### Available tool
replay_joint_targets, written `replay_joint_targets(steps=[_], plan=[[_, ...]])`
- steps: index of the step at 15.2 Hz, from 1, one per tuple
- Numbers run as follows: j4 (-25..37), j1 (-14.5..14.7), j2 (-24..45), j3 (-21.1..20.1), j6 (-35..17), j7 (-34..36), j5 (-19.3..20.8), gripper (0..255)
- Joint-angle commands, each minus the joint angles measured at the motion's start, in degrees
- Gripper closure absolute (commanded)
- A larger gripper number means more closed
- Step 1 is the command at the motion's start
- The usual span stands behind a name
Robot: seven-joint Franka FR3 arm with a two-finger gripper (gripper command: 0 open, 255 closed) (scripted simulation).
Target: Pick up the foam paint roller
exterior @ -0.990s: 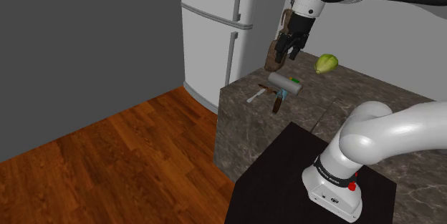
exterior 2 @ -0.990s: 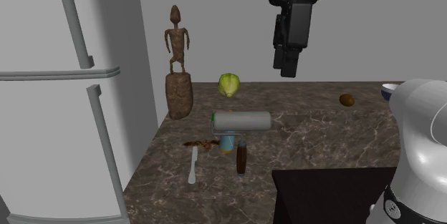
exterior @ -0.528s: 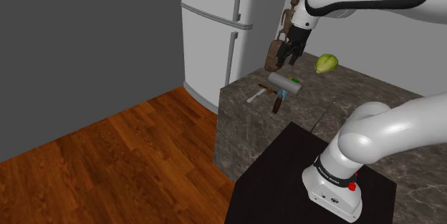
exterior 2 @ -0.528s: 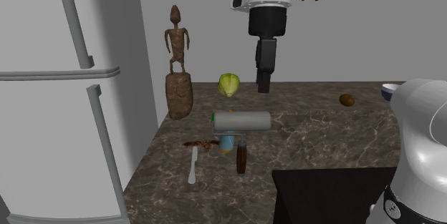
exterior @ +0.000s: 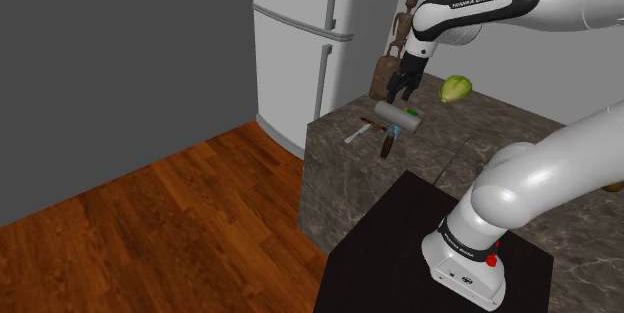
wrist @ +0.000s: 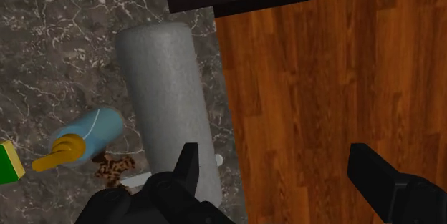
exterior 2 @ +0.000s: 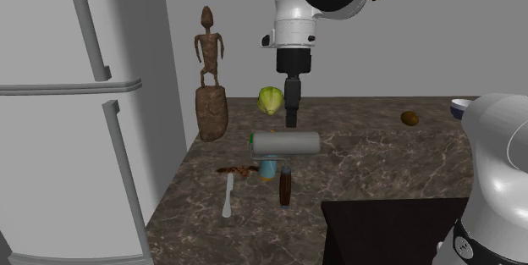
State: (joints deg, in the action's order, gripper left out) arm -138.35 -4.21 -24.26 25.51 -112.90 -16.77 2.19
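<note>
Plainly, the pick is not yet made. The pale fridge (exterior 2: 68,136) is standing tall at the second exterior view's left, close against the end of the dark marbled surface (exterior 2: 381,170) that is carrying everything else. Over that surface the white arm (exterior: 480,6) is reaching across and pointing its black pincer (exterior 2: 292,111) straight down. The pincer is hanging just above the roller and not touching it.

A carved brown figure (exterior 2: 210,77) is standing upright at the corner nearest the fridge. The foam paint roller (exterior 2: 286,142) — drawn as a plain grey cylinder — is lying on its side near the surface's edge. A yellow-green fruit (exterior 2: 270,100) is sitting just beyond it.

Seen from the wrist, the pincer (wrist: 274,154) is standing wide apart and gripping nothing. One finger (wrist: 188,164) is sitting over the end of the roller (wrist: 168,101), while the other is hanging over the wooden floor (wrist: 308,79) past the edge. The gap, then, is lying off to one side of the cylinder rather than around it.

So the approach looks nearly finished, but the rest is waiting — shifting until the roller lies between the fingers, lowering, closing, lifting. Smaller things are crowding it: a pale blue bottle (wrist: 97,129) with a yellow tip is lying against its side, and a short brown handle (exterior 2: 285,185) is resting just in front.
</note>
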Motion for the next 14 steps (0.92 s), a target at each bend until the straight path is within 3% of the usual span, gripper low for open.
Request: replay_joint_targets(steps=[1, 5, 14], plan=[[0.97, -0.18, 3.44, 2.66, -1.75, -3.36, -0.59, 0], [4.06, 0.19, 12.16, 7.46, -5.23, -10.31, -4.12, 0], [1.42, 0.58, 16.58, 8.6, -11.38, -13.35, -6.85, 0]])
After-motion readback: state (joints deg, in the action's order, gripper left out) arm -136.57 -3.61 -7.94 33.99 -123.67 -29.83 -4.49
